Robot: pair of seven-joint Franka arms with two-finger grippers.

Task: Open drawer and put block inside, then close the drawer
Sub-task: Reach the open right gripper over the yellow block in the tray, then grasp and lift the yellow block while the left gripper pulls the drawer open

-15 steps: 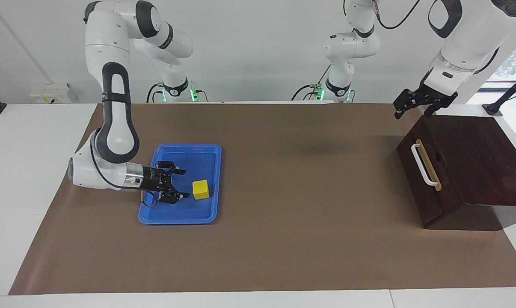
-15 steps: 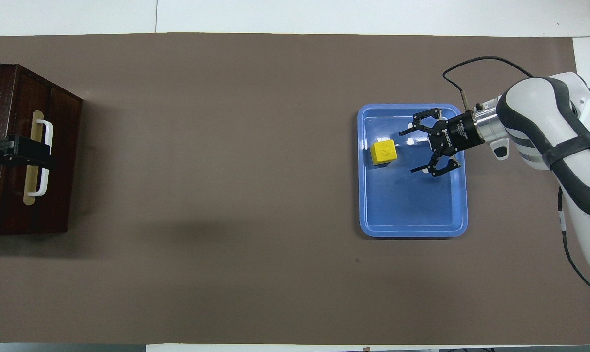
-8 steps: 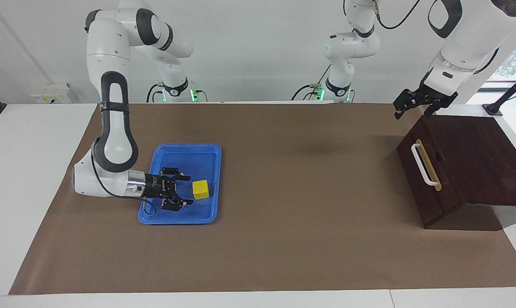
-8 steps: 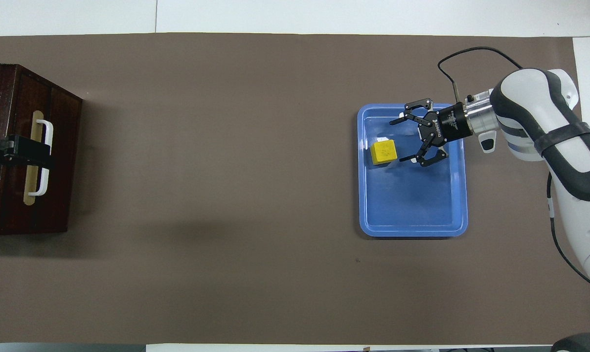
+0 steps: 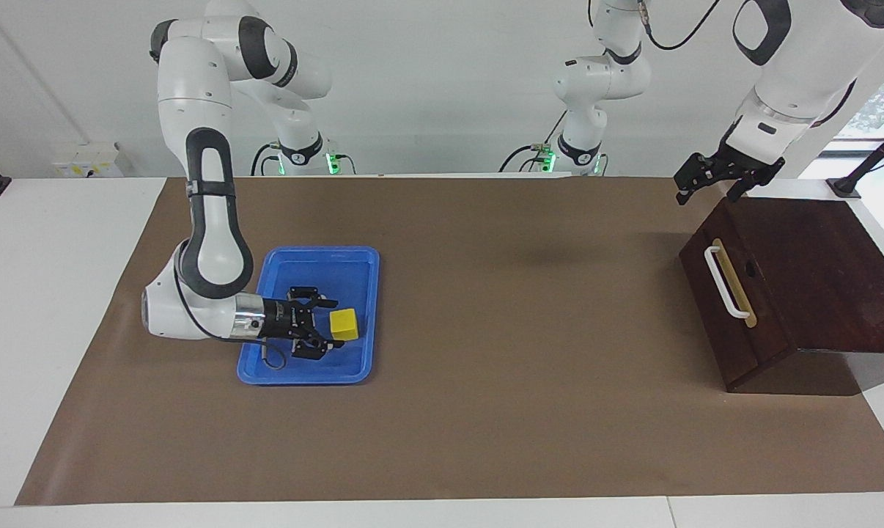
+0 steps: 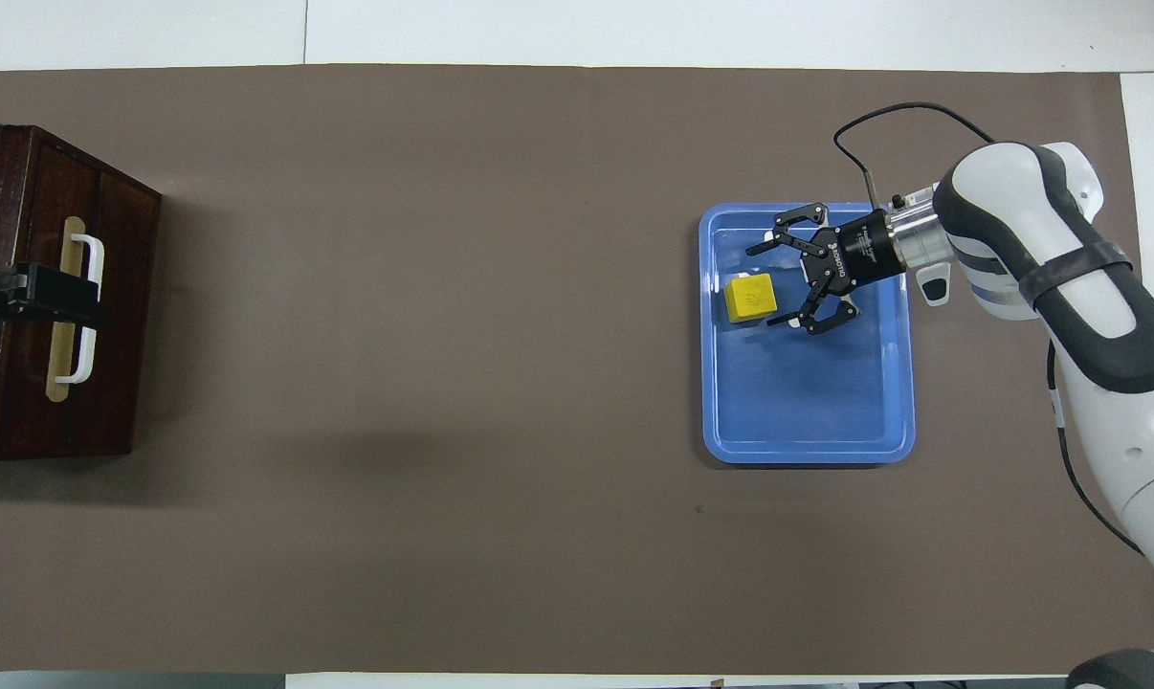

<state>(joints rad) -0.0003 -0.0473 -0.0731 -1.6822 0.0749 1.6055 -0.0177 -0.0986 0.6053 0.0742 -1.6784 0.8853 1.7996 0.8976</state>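
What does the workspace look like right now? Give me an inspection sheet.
Surface: brown mat over a white table.
Drawer: shut, white handle untouched, at the left arm's end.
Block: yellow, lying in the blue tray at the right arm's end.
Clutter: nothing seen.
Right gripper: open, low in the tray, lying sideways, fingertips beside the block, not closed on it.
Left gripper: up over the cabinet's edge, waiting.
Cables: black cable looping off the right wrist, above the mat.
Surroundings: white wall, arm bases with green lights.
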